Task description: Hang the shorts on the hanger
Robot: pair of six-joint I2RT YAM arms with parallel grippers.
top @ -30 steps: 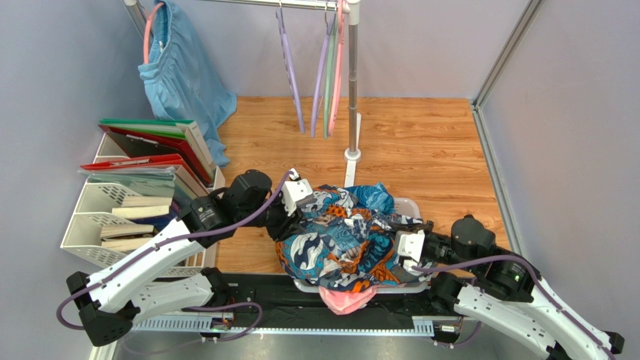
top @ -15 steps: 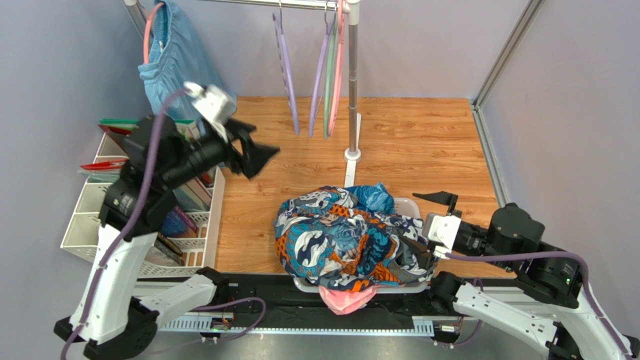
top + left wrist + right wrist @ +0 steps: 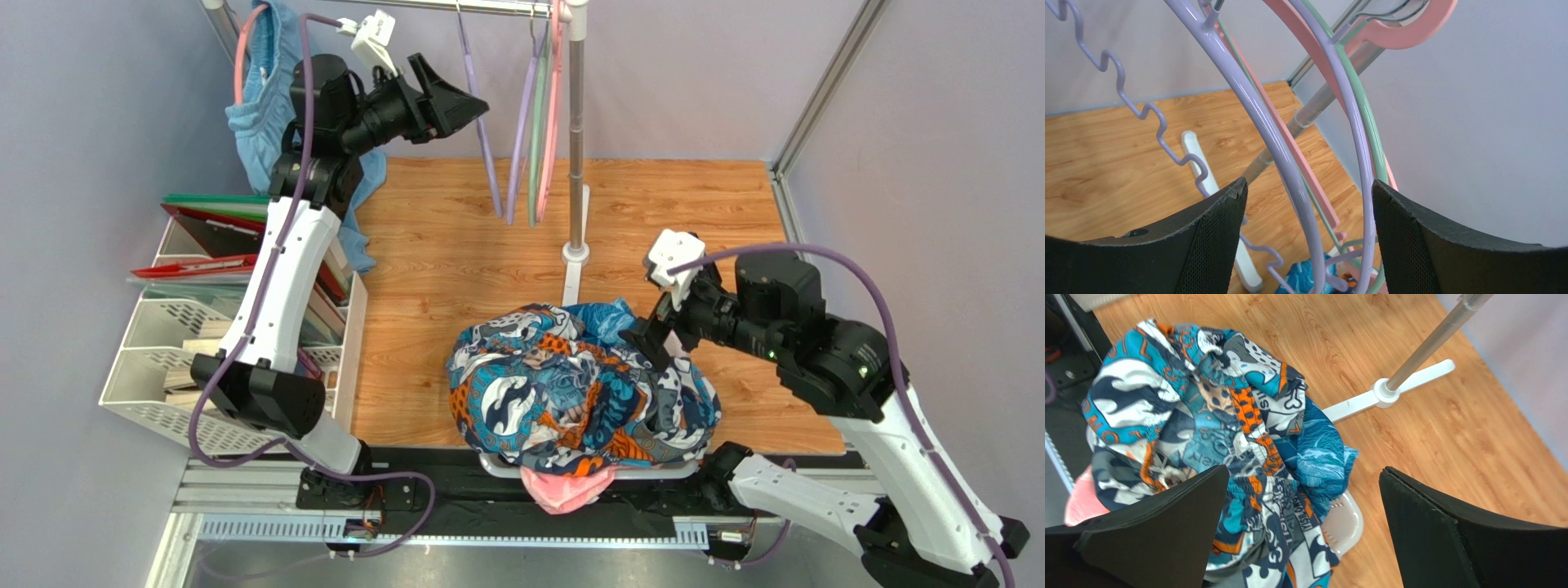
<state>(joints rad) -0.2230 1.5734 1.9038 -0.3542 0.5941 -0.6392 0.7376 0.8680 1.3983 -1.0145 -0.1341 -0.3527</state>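
Shorts (image 3: 577,392) in the busy orange, teal and navy print lie heaped over a white basket (image 3: 1343,520) at the middle of the counter's (image 3: 736,221) near edge, with a pink garment (image 3: 564,488) poking out below them.

At the far left corner, the left gripper (image 3: 1306,202) is up at the rail with its jaws spread wide. The hanger (image 3: 478,123), lavender and hanging from the rail, passes through the gap. Its smooth bar is apart from both pads, but whether its wavy strand touches one I cannot tell. Just to the right hang a green hanger (image 3: 537,135) and a pink hanger (image 3: 552,110), beside the stand pole (image 3: 574,123).

Further right, the right gripper (image 3: 1300,474) hovers above the heap's right side, jaws wide and holding nothing.

Half a second ago the left gripper was lower, over the counter's left edge by the file rack (image 3: 221,331). The right gripper sat low beside the heap's right side. The shorts have not shifted.
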